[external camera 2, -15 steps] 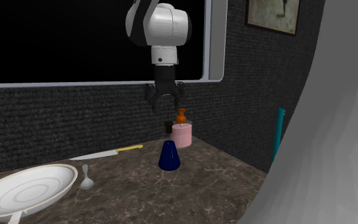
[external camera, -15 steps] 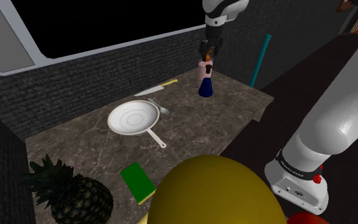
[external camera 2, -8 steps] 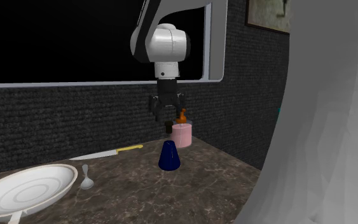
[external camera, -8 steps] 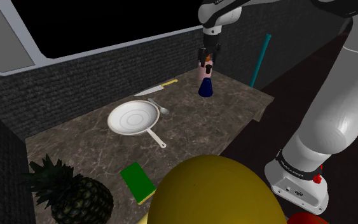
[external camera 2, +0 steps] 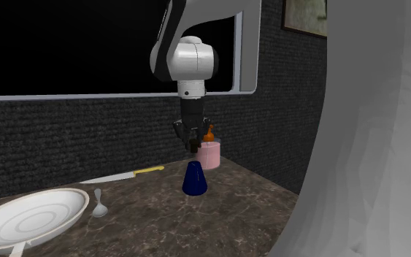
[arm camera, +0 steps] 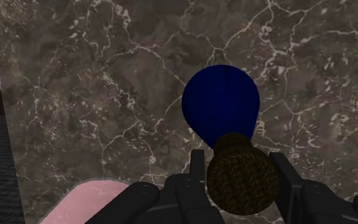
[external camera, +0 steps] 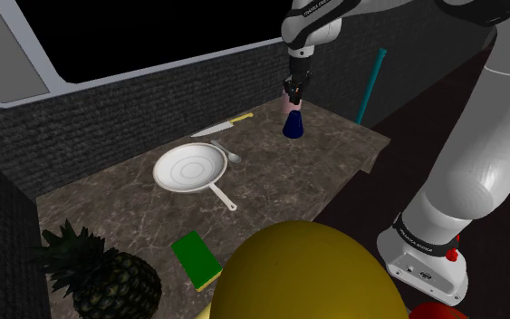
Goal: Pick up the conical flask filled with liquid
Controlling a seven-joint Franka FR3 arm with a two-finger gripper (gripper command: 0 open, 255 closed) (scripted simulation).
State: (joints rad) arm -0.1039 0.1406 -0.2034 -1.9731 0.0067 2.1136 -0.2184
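**Gripper [arm camera: 237,155] at flask stopper, grasp not confirmed**

Fingers stood apart, flanking the brown stopper [arm camera: 242,179]; no clamping was evident.

On the counter [external camera: 289,186], nearest lay a green sponge [external camera: 195,258], then a white pan [external camera: 189,168]. Farther off, toward the shoulder view's right, the dark blue conical flask [external camera 2: 193,180] stood upright, with a pink dispenser [external camera 2: 211,157] just behind it.

Risk: a grip on the stopper alone could pull it free, or tip the flask into the dispenser.

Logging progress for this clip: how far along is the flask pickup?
Done: the gripper is lined up over the dark blue flask, fingers either side of its stopper. In hand: the grasp, apparently not yet clamped. Left: clamp and lift; the flask stands on the counter.
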